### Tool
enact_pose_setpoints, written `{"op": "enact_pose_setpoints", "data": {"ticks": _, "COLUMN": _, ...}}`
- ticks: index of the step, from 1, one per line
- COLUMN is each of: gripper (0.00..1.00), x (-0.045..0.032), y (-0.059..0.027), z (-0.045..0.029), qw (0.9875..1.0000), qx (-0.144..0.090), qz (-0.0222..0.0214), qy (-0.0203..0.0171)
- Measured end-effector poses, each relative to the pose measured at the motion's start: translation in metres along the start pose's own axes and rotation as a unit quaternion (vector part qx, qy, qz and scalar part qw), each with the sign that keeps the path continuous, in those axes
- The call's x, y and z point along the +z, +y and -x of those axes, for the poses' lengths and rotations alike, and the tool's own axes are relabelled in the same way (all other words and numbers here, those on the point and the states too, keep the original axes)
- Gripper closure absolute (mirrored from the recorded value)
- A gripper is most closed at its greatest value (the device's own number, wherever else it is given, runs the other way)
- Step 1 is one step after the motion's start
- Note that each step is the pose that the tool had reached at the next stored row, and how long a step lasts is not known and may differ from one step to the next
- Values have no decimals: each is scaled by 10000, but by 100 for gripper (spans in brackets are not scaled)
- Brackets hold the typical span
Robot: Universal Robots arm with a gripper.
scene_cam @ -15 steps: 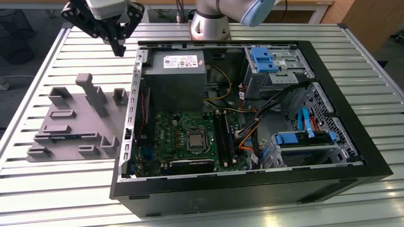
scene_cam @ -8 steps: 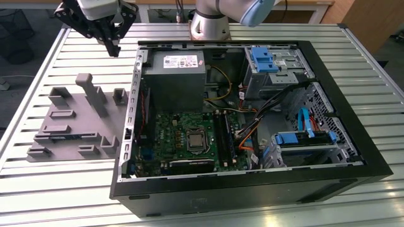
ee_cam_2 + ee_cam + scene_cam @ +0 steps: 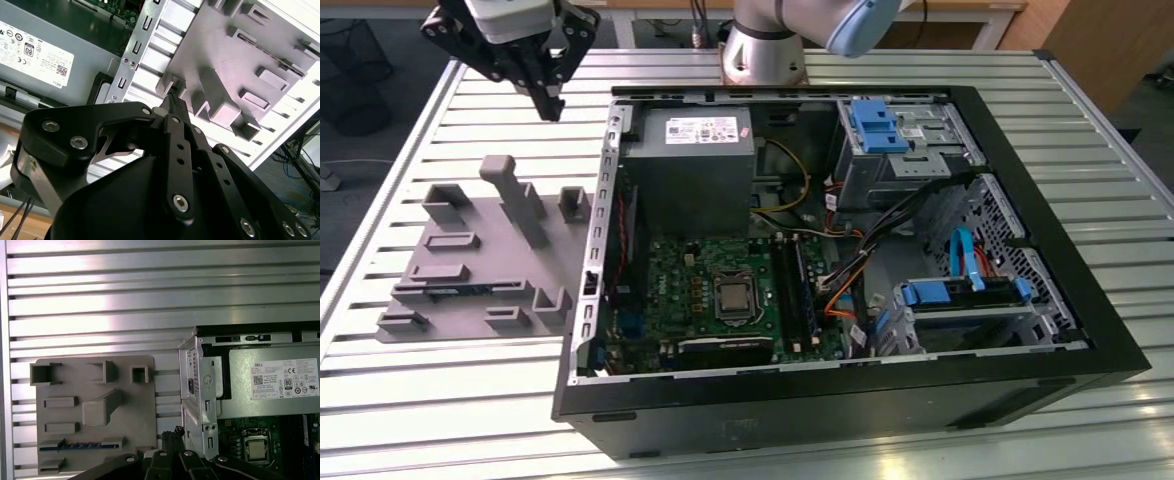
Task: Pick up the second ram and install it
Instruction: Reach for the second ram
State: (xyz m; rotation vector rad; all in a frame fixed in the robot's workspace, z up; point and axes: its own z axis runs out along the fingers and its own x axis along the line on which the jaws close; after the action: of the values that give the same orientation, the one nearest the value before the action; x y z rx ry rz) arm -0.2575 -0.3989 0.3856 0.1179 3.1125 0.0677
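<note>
Shows the second ram (image 3: 80,445) as a thin, narrow bluish strip, slotted on edge in the grey holder (image 3: 135,410). Holds the claw (image 3: 551,110) closed and empty over the worktop (image 3: 454,400) near its far corner.

I take this for a robotics lab or test workshop: my arm's base (image 3: 767,50) stands on a slatted aluminium bench (image 3: 454,400), my fingers (image 3: 544,88) hang above it, and on it lie an opened desktop computer case (image 3: 854,410), boards and wiring bare, and a grey fixture plate (image 3: 480,260) of slots and posts. Beyond the bench, wooden furniture (image 3: 1087,40) stands in the exterior view, and the second wrist view shows what may be loose cables (image 3: 300,165) on the floor.
</note>
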Motion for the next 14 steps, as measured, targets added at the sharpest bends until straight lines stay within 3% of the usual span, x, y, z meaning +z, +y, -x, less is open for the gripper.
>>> {"op": "enact_pose_setpoints", "data": {"ticks": 14, "gripper": 89, "x": 3, "y": -15, "z": -195, "qw": 10000, "qx": 0, "qz": 0, "qy": 0}}
